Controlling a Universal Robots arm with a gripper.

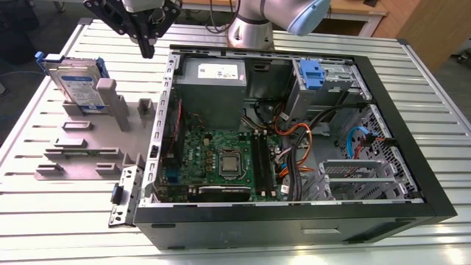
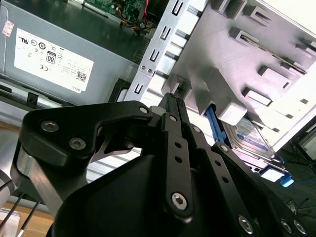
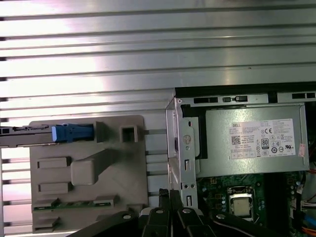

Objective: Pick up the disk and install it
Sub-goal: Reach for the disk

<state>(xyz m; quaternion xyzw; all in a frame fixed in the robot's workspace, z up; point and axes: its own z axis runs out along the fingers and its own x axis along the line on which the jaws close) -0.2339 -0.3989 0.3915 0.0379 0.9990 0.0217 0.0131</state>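
The disk is a silver drive with a white-and-blue label and a blue carrier frame. It stands on edge in a slot of the grey fixture plate at the exterior view's left. The first wrist view sees the disk edge-on, and in the second wrist view the disk sits behind a grey post. My gripper hangs above the table between the disk and the open computer case. Its black fingers are shut with nothing between them, as both wrist views show.
Inside the case are a grey power-supply box with a white sticker, the motherboard, cables and a drive bay with a blue latch. The case's metal wall stands close beside my gripper. The slatted metal table lies all around.
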